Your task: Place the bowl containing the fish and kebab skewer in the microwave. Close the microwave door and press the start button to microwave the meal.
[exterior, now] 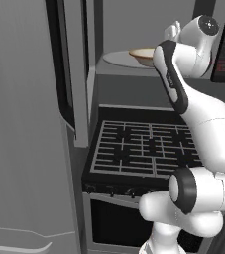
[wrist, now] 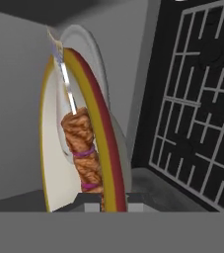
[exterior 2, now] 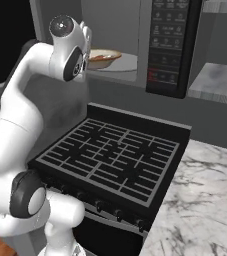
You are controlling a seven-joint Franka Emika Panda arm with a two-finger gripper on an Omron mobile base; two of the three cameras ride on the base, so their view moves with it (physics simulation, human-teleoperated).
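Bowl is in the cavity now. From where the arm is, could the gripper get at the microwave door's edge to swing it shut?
Probably yes: the microwave door stands wide open beside the arm, nothing between them, though the gripper sits at the bowl rim.

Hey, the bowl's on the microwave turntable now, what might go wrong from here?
1. The fingers look clamped on the bowl rim; pulling back unreleased might drag it off the turntable.
2. The kebab skewer lies near that rim and might get knocked.
3. The microwave door hangs open; the elbow might hit it.

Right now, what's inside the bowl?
In the hand view the kebab skewer lies inside the bowl, which sits on the turntable in the microwave. The rim covers the rest, so the fish can't be confirmed.
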